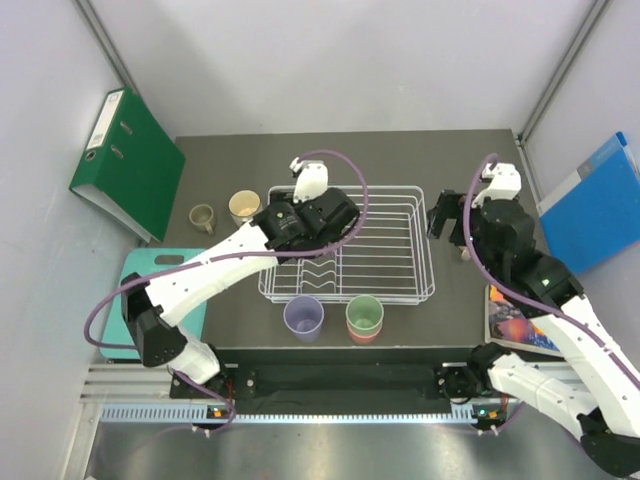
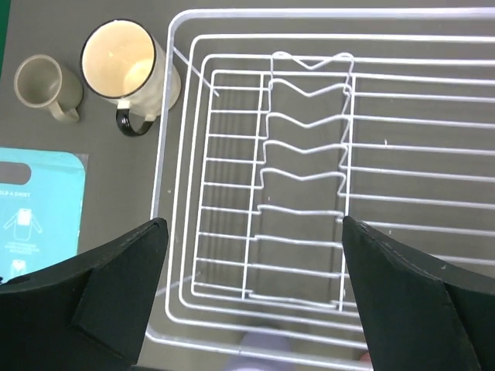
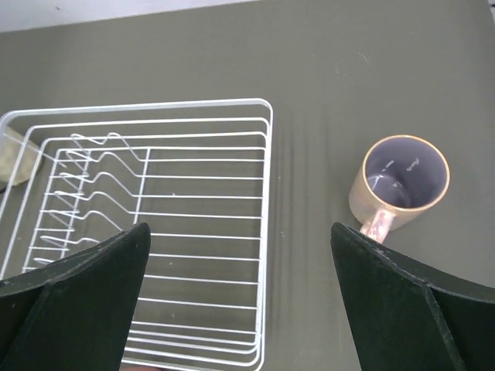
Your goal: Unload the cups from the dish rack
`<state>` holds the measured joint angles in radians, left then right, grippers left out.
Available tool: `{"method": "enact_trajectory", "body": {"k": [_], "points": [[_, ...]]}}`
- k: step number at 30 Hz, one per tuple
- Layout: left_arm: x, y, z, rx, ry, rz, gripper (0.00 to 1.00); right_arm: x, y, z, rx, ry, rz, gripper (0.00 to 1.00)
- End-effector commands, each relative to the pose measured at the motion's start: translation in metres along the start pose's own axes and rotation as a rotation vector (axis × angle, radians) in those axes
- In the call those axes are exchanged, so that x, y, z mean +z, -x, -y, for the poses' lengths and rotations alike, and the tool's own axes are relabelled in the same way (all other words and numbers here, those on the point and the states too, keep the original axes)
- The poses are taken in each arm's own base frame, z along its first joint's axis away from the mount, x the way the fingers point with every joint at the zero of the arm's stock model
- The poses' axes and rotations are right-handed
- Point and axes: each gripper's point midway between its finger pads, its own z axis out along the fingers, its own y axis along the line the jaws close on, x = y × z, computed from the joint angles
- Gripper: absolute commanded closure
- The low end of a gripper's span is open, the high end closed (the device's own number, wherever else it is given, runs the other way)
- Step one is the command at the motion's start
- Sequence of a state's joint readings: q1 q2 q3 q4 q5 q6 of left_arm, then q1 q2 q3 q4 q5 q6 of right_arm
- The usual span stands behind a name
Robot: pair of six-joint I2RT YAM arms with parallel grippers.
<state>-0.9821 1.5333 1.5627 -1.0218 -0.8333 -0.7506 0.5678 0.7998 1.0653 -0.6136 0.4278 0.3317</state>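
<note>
Left end effector (image 2: 251, 222), fingers wide apart and empty, hovers over the white wire dish rack (image 2: 166, 139). Right end effector (image 3: 240, 227), likewise apart, hangs at the rack's right edge. No cup shows inside the rack. The black-handled cream mug (image 2: 124, 66) stands outside on the dark table (image 1: 450, 160) to the left, and the purple-lined tan mug (image 3: 398, 185) stands to the right.

Dark grey table (image 1: 420, 165) under soft, even light, with pale walls (image 1: 330, 60) closing in on three sides. A green binder (image 1: 130, 165) leans against the left wall and a blue folder (image 1: 595, 205) against the right. A teal card (image 1: 145, 275) lies flat at the table's left edge, a magazine (image 1: 512, 322) at its right.
</note>
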Motion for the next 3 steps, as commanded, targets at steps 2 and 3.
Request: {"method": "enact_trajectory", "body": {"k": [2, 3], "points": [[0.0076, 0.0340, -0.0002, -0.106, -0.007, 0.083, 0.01, 0.0080, 0.0043, 0.0040, -0.033, -0.047, 0.022, 0.01], [0.0066, 0.0361, -0.0014, -0.106, -0.002, 0.087, 0.01, 0.0084, 0.0053, 0.0045, -0.033, -0.052, 0.028, 0.01]]}}
